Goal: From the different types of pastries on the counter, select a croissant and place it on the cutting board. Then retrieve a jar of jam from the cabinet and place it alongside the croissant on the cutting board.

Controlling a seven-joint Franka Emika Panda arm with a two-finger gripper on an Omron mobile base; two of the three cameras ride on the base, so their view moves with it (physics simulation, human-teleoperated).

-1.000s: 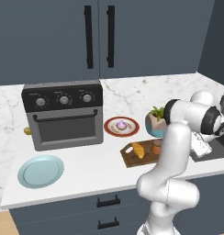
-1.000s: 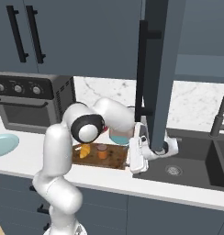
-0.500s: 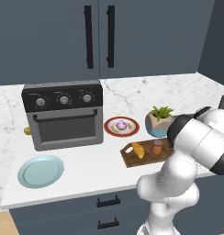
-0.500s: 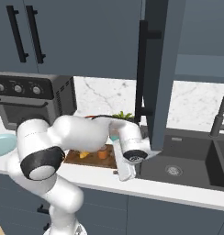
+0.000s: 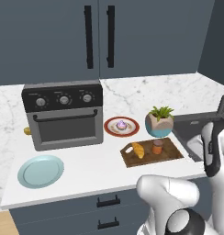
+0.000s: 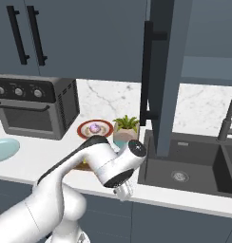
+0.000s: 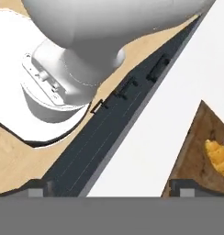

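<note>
Two items on cutting board [image 5: 170, 155], croissant [image 5: 138, 149], jar of jam [image 5: 157, 147]

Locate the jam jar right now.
In the left base view the jar of jam stands upright on the cutting board, just right of the croissant and in front of the potted plant.

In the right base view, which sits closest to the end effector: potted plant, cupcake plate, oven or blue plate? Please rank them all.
From the end effector:
1. Potted plant, just behind it.
2. Cupcake plate, left of the plant.
3. Oven, far left.
4. Blue plate, at the left edge.
</note>
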